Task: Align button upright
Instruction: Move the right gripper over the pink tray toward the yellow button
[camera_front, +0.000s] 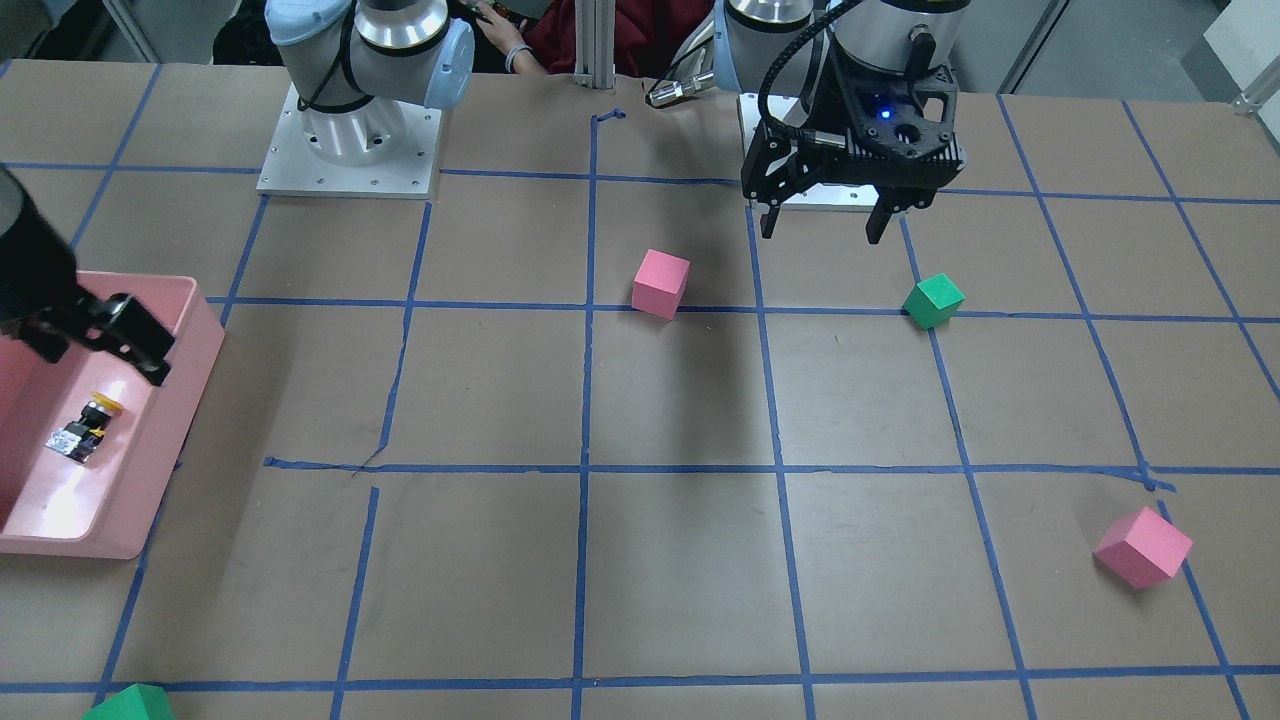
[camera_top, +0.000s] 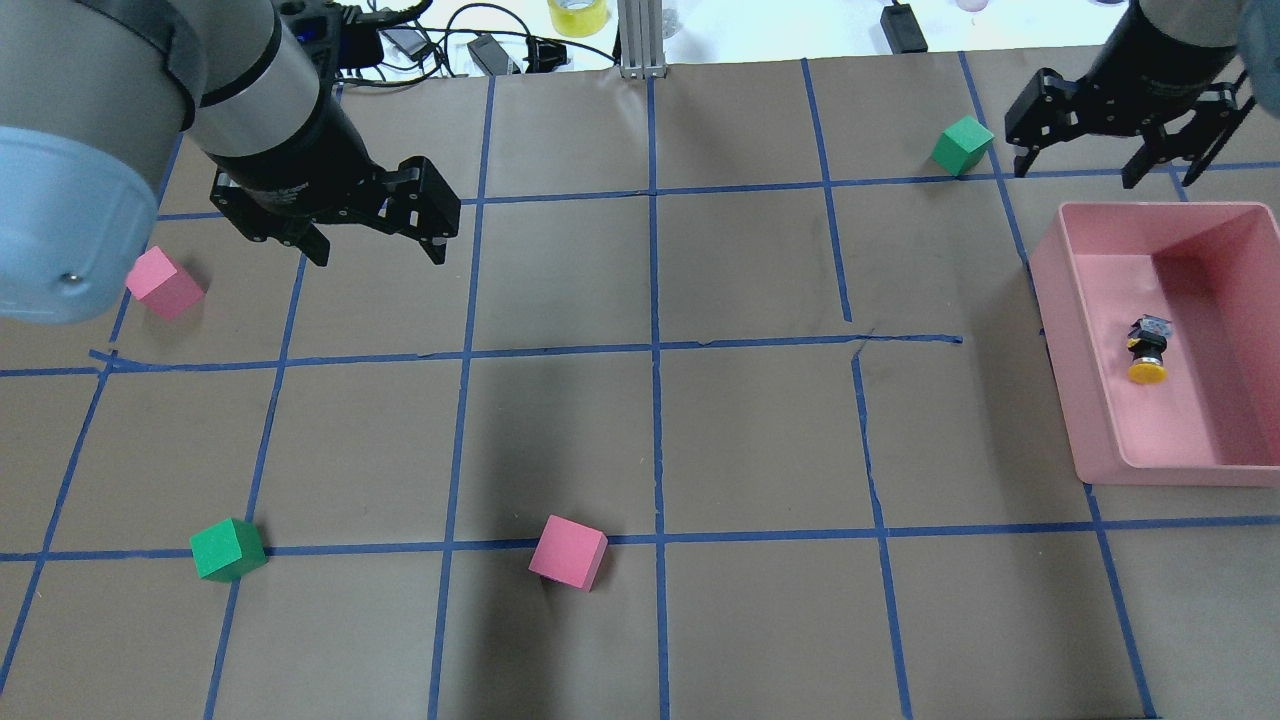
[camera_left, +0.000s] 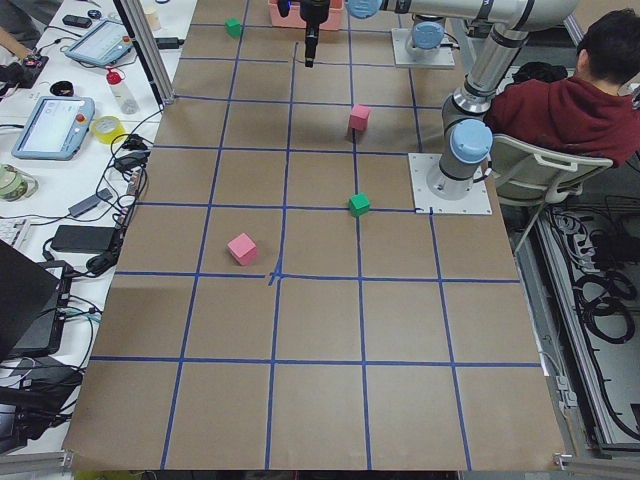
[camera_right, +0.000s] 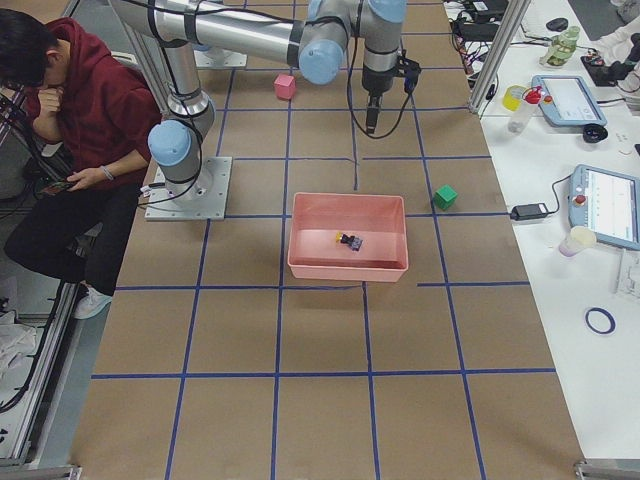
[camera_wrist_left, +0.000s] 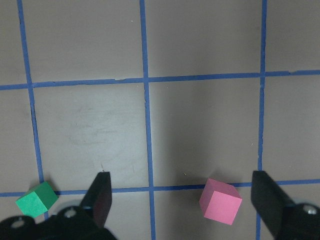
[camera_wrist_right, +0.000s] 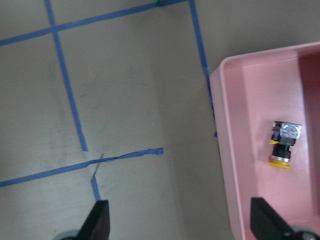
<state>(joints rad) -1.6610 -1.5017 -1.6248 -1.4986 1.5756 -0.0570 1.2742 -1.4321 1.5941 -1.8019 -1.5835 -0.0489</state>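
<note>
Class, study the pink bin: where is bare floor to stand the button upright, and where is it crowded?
Bare floor in the pink bin lies between the button and the wall nearest the robot, and between the button and the table-centre wall. Mid-floor is taken, by the button on its side; the open right gripper hangs above.

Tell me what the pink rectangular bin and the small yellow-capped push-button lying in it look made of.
Pink rectangular bin: probably moulded plastic, smooth with a slight gloss; its floor shows a pale sheen, corners rounded.
Small yellow-capped push-button: cap and black body look like plastic; the base glints silvery, so likely metal, though too small to be sure.
</note>
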